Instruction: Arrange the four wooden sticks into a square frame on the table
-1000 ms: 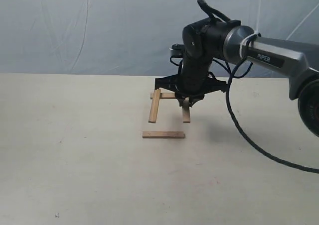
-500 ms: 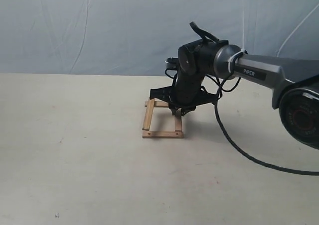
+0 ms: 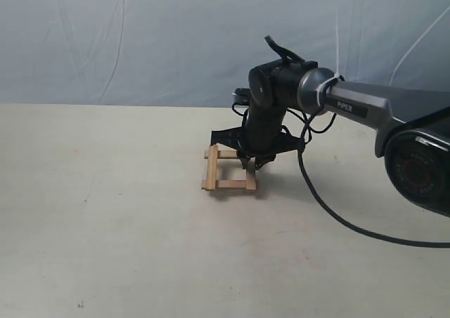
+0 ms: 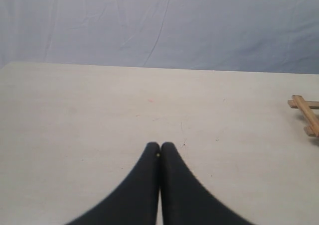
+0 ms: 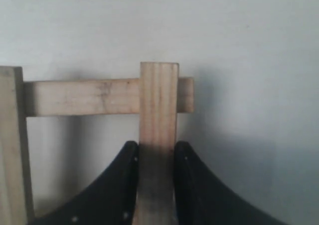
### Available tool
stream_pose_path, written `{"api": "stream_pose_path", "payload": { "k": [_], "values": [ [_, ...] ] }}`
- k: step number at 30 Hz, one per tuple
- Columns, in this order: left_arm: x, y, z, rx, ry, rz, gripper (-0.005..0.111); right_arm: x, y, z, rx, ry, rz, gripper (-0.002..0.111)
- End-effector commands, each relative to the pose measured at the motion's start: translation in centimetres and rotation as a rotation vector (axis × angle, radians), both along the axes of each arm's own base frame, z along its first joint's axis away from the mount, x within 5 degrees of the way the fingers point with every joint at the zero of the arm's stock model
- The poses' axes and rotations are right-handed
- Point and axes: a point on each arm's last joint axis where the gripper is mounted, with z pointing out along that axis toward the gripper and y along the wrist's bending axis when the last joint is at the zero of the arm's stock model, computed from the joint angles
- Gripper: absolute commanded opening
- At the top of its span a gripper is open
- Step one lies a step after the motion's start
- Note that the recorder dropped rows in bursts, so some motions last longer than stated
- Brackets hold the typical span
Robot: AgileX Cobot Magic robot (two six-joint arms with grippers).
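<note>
The four wooden sticks lie as a small square frame [image 3: 228, 169] on the cream table [image 3: 105, 226], corners overlapping. My right gripper [image 3: 251, 164] reaches down onto its right side, shut on the right stick [image 3: 250, 179]. In the right wrist view that stick [image 5: 158, 100] runs between the black fingers [image 5: 124, 180], its end lying over a cross stick [image 5: 82, 96]; a third stick [image 5: 10, 145] shows at the edge. My left gripper [image 4: 160, 146] is shut and empty, high over bare table, with a corner of the frame [image 4: 305, 110] off to the side. It does not appear in the exterior view.
A wrinkled blue-grey backdrop [image 3: 140, 36] hangs behind the table. The right arm's black cable [image 3: 337, 212] loops over the table to the right of the frame.
The right gripper came down and leftward with its stick. The sticks went from a loose open shape, front stick lying apart, to a closed square. The left stick straightened.
</note>
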Motion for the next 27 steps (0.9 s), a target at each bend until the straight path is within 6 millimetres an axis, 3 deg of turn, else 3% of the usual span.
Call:
{"api": "stream_pose_path", "payload": {
  "k": [1, 13, 18, 27],
  "values": [
    [0.0, 0.0, -0.1, 0.007, 0.000, 0.000, 0.000, -0.4, 1.1, 3.2, 0.001, 0.014, 0.030, 0.000],
    [0.0, 0.0, -0.1, 0.007, 0.000, 0.000, 0.000, -5.2, 6.5, 3.3, -0.003, 0.128, 0.106, 0.000],
    [0.0, 0.0, -0.1, 0.007, 0.000, 0.000, 0.000, -6.6, 8.4, 2.2, 0.025, 0.112, 0.079, 0.000],
    [0.0, 0.0, -0.1, 0.007, 0.000, 0.000, 0.000, -6.7, 7.3, 0.4, -0.054, 0.130, 0.026, 0.001]
  ]
}}
